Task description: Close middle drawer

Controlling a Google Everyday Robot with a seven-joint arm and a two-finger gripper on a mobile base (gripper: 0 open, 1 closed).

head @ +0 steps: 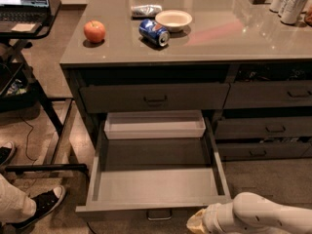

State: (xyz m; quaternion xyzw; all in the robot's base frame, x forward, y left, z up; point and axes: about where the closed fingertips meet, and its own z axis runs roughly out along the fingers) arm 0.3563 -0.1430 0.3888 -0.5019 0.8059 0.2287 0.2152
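Observation:
The middle drawer (156, 179) is pulled far out toward me, wide and dark grey. Its long grey inside is bare, with a pale shallow tray insert (154, 125) at the back. Its small bar handle (159, 214) shows below the front edge. My gripper (196, 223) is at the bottom of the view, just right of the handle and in front of the drawer front. The white arm (265, 213) runs off to the lower right.
The shut top drawer (155, 97) sits above. Narrower grey drawers (268, 126) stand to the right. On the counter lie an apple (94, 31), a blue can (154, 32), a white bowl (173, 19) and a silver can on its side. A person's shoes (46, 201) and a laptop stand (29, 28) are left.

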